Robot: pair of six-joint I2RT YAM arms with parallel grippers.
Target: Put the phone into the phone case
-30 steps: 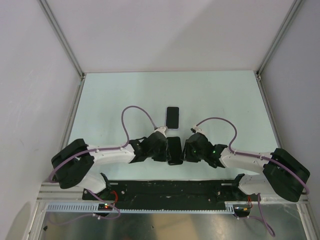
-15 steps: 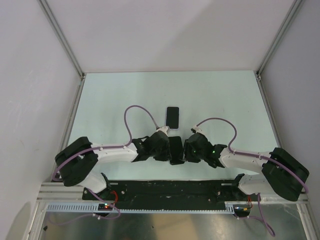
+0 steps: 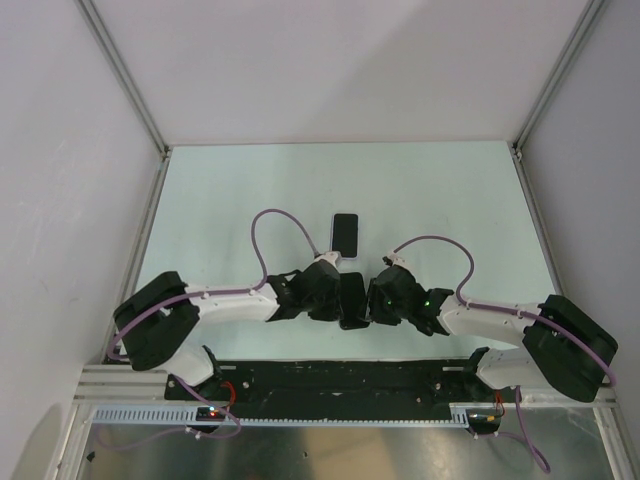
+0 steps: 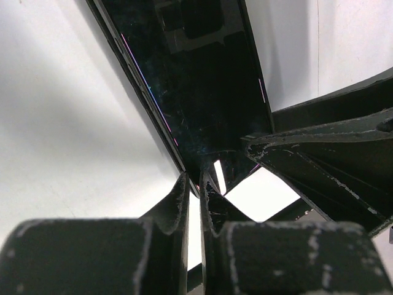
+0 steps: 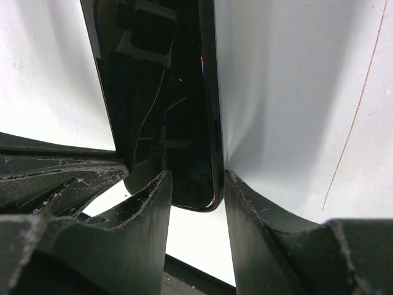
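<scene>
Pinching hand: the left gripper (image 4: 195, 183) is squeezing almost fully closed on one thin edge of the phone (image 4: 196, 80), with only a sliver of gap showing between its fingers.
Hugging hand: the right gripper (image 5: 195, 184) is sitting about half wide, with one finger over the phone's face and the other just outside its right long edge, so it is not gripping the phone across its width.
Why two hands: I think they are working at the phone from both sides to steady it and fit it into the case.
Phone: it is sitting between both grippers, over the table (image 3: 450, 200).
Phone case: I am guessing this is the black rim around the phone, between the grippers.
Hard to see: from above, the grippers are covering most of the phone. I cannot tell if the phone is lifted or touching the table.
</scene>
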